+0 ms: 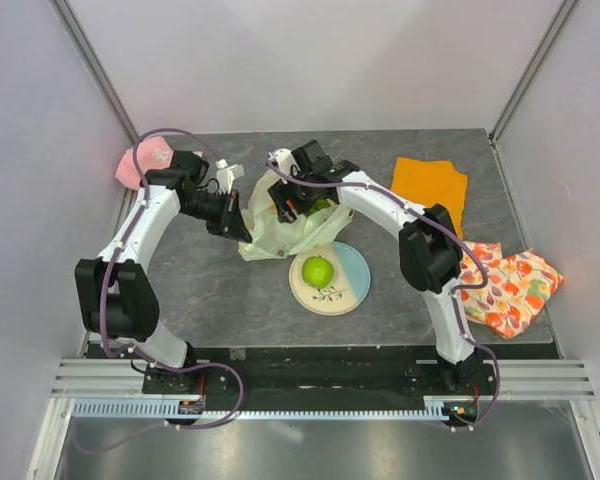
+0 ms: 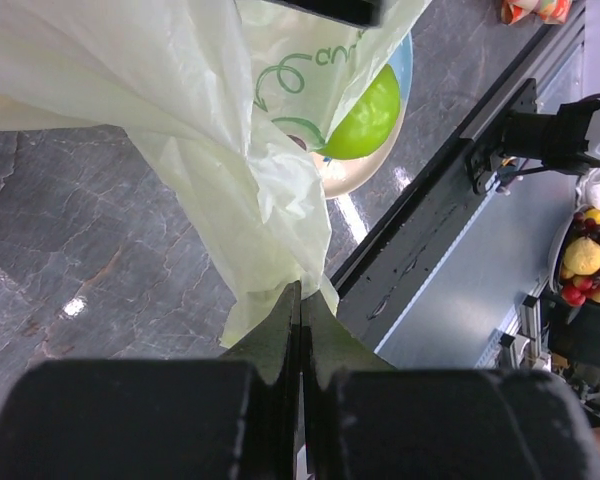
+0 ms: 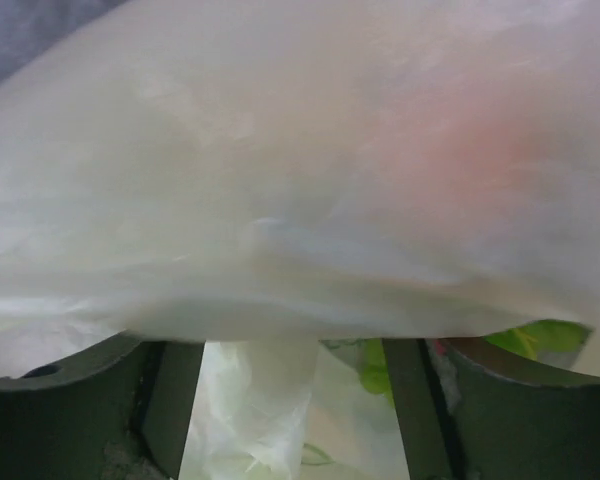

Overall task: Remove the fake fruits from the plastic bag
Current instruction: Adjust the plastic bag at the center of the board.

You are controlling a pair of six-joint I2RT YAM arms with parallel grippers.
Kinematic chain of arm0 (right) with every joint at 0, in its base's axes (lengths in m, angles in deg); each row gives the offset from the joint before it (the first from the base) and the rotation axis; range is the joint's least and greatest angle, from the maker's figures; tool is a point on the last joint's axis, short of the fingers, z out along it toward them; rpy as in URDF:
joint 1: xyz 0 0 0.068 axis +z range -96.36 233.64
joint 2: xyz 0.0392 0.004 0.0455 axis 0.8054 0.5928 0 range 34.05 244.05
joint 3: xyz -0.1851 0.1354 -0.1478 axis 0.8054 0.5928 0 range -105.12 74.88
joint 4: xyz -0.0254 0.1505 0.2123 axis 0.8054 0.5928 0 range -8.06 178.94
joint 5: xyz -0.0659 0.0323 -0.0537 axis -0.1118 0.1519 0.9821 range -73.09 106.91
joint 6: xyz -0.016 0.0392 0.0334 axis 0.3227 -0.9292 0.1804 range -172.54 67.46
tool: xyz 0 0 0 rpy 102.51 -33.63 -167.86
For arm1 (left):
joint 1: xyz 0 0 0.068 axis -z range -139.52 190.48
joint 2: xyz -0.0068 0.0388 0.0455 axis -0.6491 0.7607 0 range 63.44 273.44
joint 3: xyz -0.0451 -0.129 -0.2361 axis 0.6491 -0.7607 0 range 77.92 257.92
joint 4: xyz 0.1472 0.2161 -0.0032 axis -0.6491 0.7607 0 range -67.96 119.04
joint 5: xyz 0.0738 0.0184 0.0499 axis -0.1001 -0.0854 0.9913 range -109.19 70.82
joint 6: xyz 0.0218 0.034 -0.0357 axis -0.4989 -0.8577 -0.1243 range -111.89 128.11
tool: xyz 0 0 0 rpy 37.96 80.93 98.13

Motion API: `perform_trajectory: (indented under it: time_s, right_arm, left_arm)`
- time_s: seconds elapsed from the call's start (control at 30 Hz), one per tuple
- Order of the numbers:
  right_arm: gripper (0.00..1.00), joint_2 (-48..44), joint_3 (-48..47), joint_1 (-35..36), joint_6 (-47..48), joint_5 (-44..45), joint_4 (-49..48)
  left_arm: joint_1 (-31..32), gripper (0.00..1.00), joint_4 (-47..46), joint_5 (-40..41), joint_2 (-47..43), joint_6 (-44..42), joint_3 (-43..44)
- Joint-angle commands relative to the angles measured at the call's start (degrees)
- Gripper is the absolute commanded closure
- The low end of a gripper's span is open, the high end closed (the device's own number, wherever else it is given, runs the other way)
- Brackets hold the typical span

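Left tool (image 1: 238, 218) is pressed together on the plastic bag (image 1: 280, 228), and the left wrist view confirms it: both fingers are clamped flat against each other with a pinch of thin pale yellow-green film (image 2: 210, 120) caught at the tips (image 2: 300, 300). The bag sits mid-bench (image 1: 210, 290), crumpled and lifted into a peak between the two arms, its near edge draping onto the plate (image 1: 352, 290). The right tool (image 1: 288, 205) is buried in the top of the bag. From its own camera the fingers (image 3: 170, 400) are spread wide, with a loose fold of film hanging between them and nothing gripped. The milky film (image 3: 300, 200) fills nearly the whole view. There's a pinkish blush through it upper right, and a sliver of bright green (image 3: 540, 338) peeks under its lower edge, but which fruit either one is cannot be told. One green apple (image 1: 318, 270) is out, sitting on the plate just beside the bag. An orange cloth (image 1: 430, 182) lies at the far right and a pink cap (image 1: 145, 165) at the far left.
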Motion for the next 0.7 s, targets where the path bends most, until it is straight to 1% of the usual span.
perform_trajectory:
  time_s: [0.0,0.03,0.1,0.37,0.47,0.5,0.53,0.67]
  right_arm:
    - [0.20,2.25,-7.24,-0.58,-5.60,9.97,-3.79]
    - [0.19,3.12,-8.64,-1.10,-6.13,11.55,-3.96]
    - [0.16,5.15,-9.70,-1.90,-9.72,11.57,-4.23]
    - [0.10,12.79,-14.28,-4.10,-14.82,10.52,-4.67]
    - [0.09,13.24,-13.76,-5.32,-18.43,4.65,-6.33]
    - [0.09,13.07,-13.23,-5.68,-18.96,-1.38,-6.86]
    - [0.09,12.80,-12.88,-6.11,-19.14,-3.62,-6.87]
    - [0.09,6.75,-8.23,-7.17,-18.61,-7.76,-5.90]
  left_arm:
    - [0.22,0.98,-0.02,-2.63,-1.88,-1.43,-0.98]
    - [0.22,0.98,-0.02,-2.80,-1.97,-1.52,-1.16]
    - [0.22,0.98,0.16,-2.80,-1.88,-1.52,-1.51]
    - [0.22,0.99,0.60,-3.51,-0.91,-2.04,-1.95]
    - [0.22,0.98,1.39,-2.54,-0.65,-2.31,-1.86]
    - [0.22,0.98,1.47,-2.11,-0.56,-2.57,-1.95]
    - [0.22,0.98,1.65,-1.23,-0.56,-2.57,-2.04]
    - [0.22,0.98,0.86,-0.17,-0.21,-2.40,-2.21]
